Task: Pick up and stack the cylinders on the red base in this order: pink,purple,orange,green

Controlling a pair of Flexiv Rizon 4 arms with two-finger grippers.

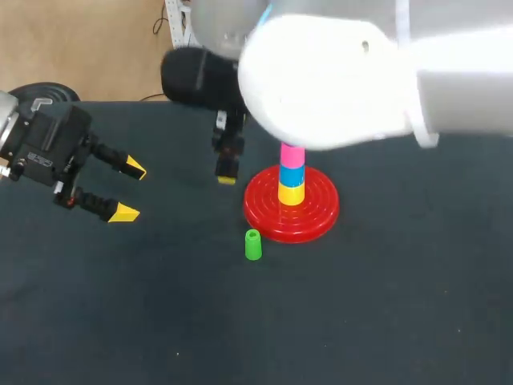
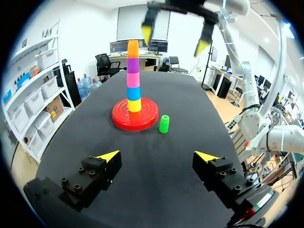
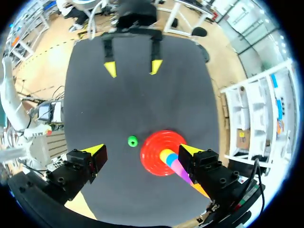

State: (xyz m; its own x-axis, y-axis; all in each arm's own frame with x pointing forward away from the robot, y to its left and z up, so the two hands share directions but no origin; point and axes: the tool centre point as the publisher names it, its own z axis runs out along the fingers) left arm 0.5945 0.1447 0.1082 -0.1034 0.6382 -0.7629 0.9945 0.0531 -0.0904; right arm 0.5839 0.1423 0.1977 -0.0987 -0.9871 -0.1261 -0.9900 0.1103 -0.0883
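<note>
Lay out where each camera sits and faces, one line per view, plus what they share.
Head view: above and behind, looking down on the table; left gripper and right arm show.
Left wrist view: low, facing across the table at the stack; own gripper in front, right gripper near its top.
Right wrist view: high, looking down on the red base; own gripper shows, left gripper ahead.
Shared: all three show the red base and green cylinder.

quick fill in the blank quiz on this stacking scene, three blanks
1. The top cylinder of the stack on the red base is ____.
2. The lone cylinder on the table is ____.
3. The left gripper and right gripper are both ____.
Missing words: orange; green; open.
</note>
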